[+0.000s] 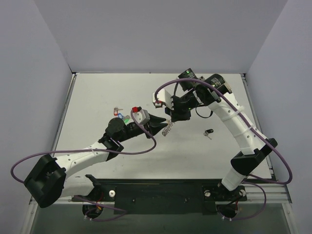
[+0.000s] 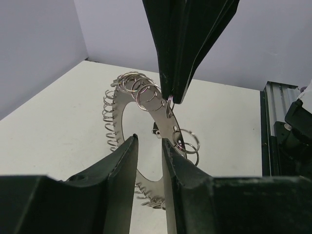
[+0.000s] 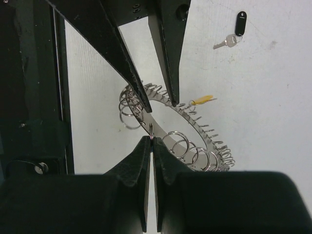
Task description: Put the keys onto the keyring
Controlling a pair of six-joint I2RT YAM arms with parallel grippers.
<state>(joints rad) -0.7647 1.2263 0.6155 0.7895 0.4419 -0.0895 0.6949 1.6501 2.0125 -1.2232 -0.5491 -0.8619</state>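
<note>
White table [image 1: 97, 97], keyring [image 2: 161, 117] pinched in right gripper [image 3: 151, 141]; left gripper [image 2: 148, 146] parted, just beside

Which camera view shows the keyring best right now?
The left wrist view: the keyring fills the middle, its small rings distinct. The right wrist view shows it partly behind jaws; the top view, only a small glint.

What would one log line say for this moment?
right pincer: shut on keyring | left pincer: open, tips at keyring | black-tagged key: loose on table

White table [image 1: 107, 92], pale lavender walls [image 1: 156, 29]
</note>
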